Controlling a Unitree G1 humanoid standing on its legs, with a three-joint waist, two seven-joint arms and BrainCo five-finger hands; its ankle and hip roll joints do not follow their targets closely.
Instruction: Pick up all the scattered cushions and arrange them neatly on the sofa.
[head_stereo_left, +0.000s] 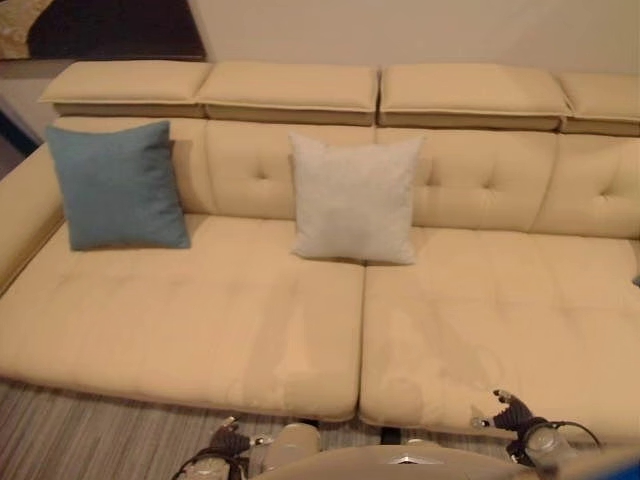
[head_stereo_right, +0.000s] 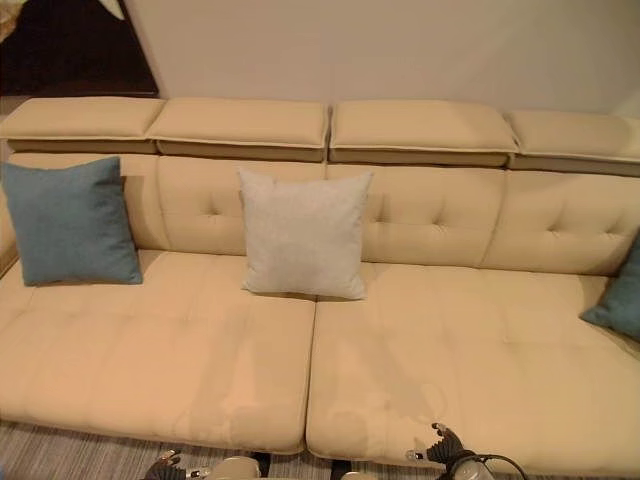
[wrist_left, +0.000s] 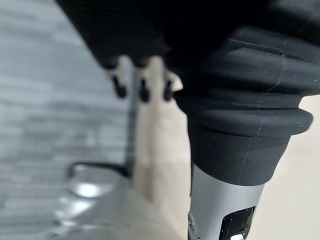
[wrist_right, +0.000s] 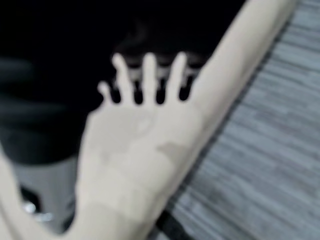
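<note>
Beige sofa (head_stereo_left: 250, 330) held blue cushion (head_stereo_left: 118, 186) and grey cushion (head_stereo_left: 354, 198) propped upright against backrest, third cushion (head_stereo_right: 618, 292) at right end; left robot hand (head_stereo_left: 232, 441) and right robot hand (head_stereo_left: 507, 410) hung low, fingers relaxed, empty.

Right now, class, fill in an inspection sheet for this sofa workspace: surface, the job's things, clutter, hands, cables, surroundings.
Surface: cream sofa, seat bare in front.
Job's things: blue cushion upright against the backrest at the robot's left end; pale grey cushion upright near the middle; another blue cushion leaning at the right end, partly cut off.
Clutter: nothing seen.
Hands: left hand low by the sofa's front edge, fingers straight, holding nothing; right hand over the seat's front edge, fingers unclear.
Cables: black cables looping at the robot's wrists.
Surroundings: striped grey carpet, plain wall.
</note>
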